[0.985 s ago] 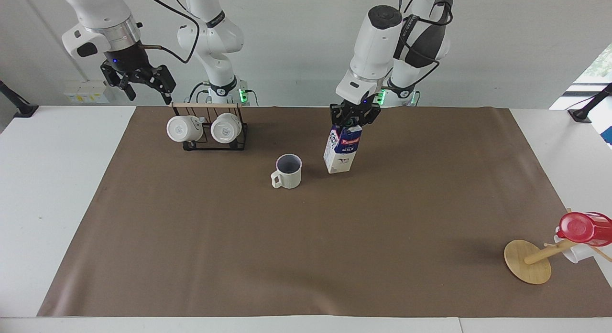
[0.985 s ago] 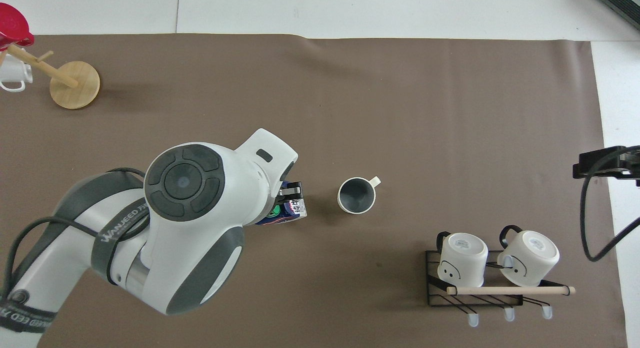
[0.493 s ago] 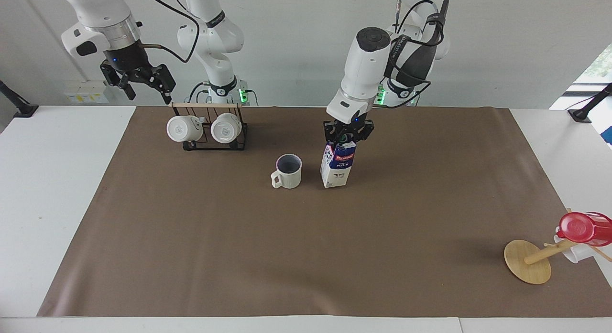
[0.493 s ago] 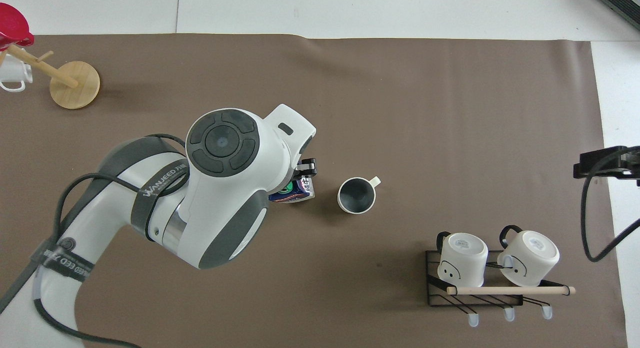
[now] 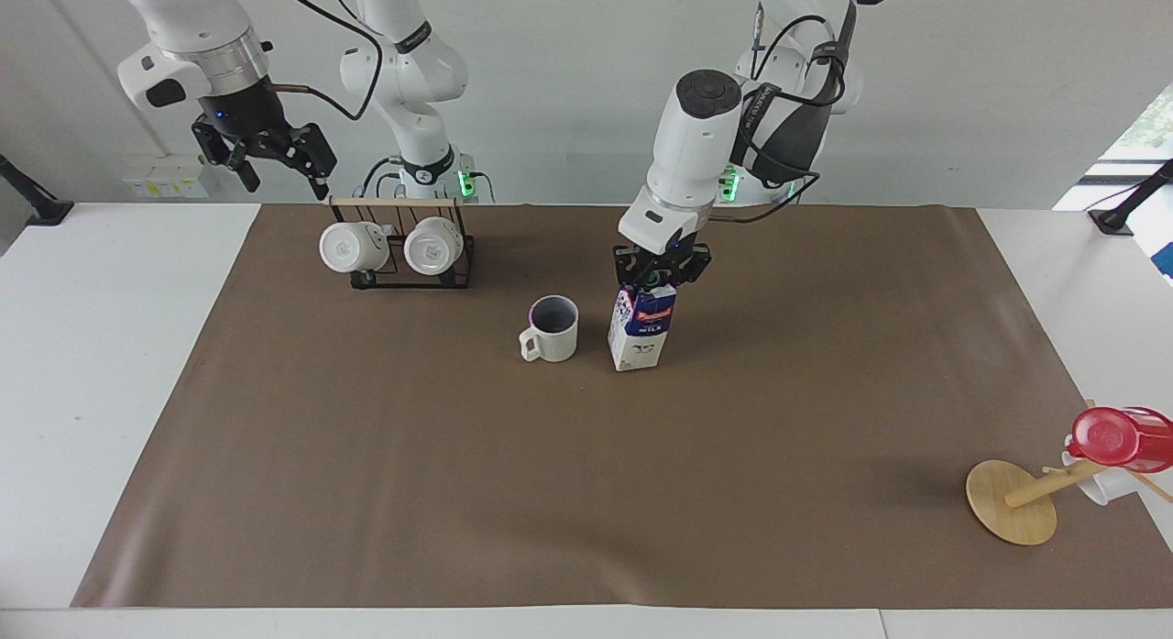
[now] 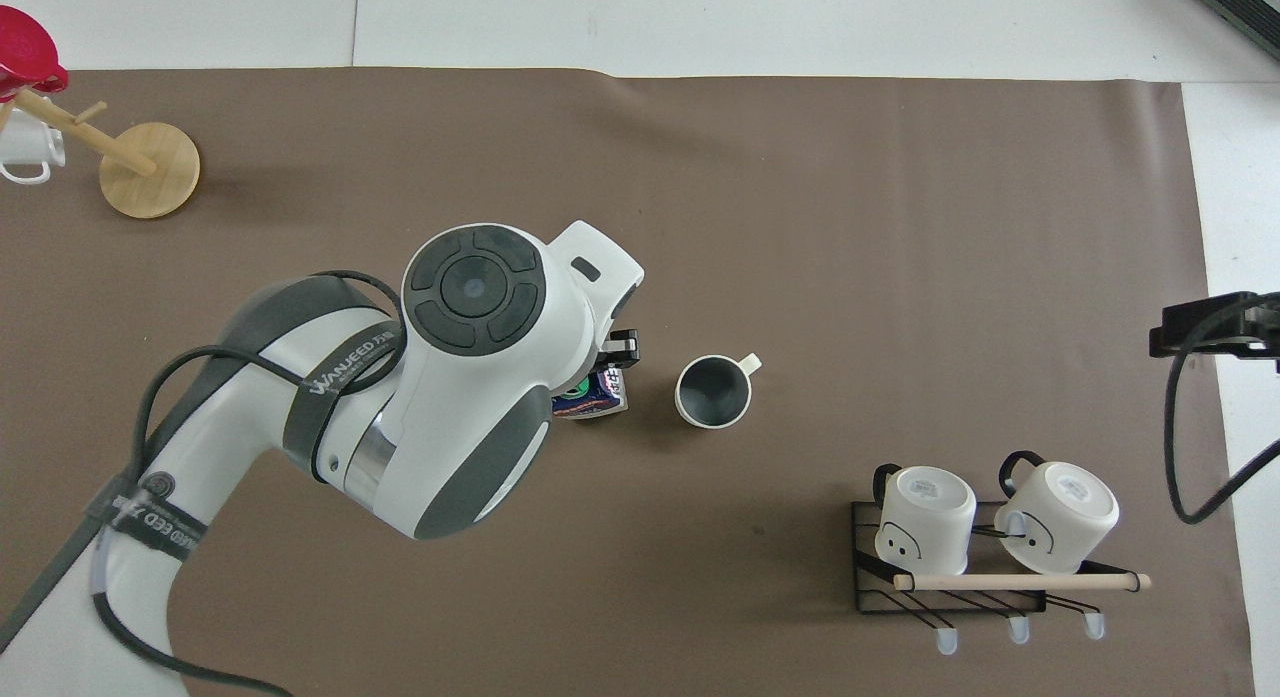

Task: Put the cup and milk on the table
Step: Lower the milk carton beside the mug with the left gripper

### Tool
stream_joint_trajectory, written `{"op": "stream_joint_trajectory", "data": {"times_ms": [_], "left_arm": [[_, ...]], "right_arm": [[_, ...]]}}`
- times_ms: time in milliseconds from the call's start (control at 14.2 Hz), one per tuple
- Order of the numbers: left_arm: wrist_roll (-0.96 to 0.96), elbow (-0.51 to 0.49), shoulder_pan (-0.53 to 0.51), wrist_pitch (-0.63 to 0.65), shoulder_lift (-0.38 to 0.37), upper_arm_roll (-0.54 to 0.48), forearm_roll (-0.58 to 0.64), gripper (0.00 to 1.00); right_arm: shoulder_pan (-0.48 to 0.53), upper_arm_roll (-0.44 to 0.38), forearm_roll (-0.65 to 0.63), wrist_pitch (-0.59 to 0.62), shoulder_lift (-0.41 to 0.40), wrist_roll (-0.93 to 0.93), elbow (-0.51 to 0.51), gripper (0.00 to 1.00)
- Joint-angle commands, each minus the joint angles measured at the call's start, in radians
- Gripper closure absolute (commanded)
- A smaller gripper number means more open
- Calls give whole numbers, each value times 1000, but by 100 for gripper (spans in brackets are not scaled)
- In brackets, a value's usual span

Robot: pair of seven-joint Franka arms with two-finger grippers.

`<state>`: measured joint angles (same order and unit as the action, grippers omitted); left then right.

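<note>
Your left claw (image 5: 660, 274) is clamped on the top of the milk (image 5: 642, 329), which stands upright with its base on the brown sheet of the worktop (image 5: 458, 492), near the middle. You can see the cup (image 5: 551, 329) just beside the milk, toward the right arm's end, upright and apart from it, its handle turned toward that end and partly away from the robots. Your right claw (image 5: 275, 162) waits in the air with its fingers apart, over the edge of the worktop near the black rack (image 5: 403, 254) that carries two white mugs (image 5: 353, 247). A wooden stand (image 5: 1013, 501) with a red cup (image 5: 1123, 437) sits at the left arm's end.
</note>
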<state>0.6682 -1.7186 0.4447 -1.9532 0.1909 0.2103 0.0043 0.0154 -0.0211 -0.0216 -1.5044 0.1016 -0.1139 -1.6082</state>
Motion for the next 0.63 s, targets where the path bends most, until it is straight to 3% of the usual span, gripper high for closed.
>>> {"op": "stream_joint_trajectory", "data": {"times_ms": [0,563], "left_arm": [[7,19,23,25,10,-14,48,42],[1,-10,23,10,5,-14,48,37]], "right_arm": [[12,3,6,-17,17,14,-18,0],[12,-3,6,-17,17,14,-18,0]]}}
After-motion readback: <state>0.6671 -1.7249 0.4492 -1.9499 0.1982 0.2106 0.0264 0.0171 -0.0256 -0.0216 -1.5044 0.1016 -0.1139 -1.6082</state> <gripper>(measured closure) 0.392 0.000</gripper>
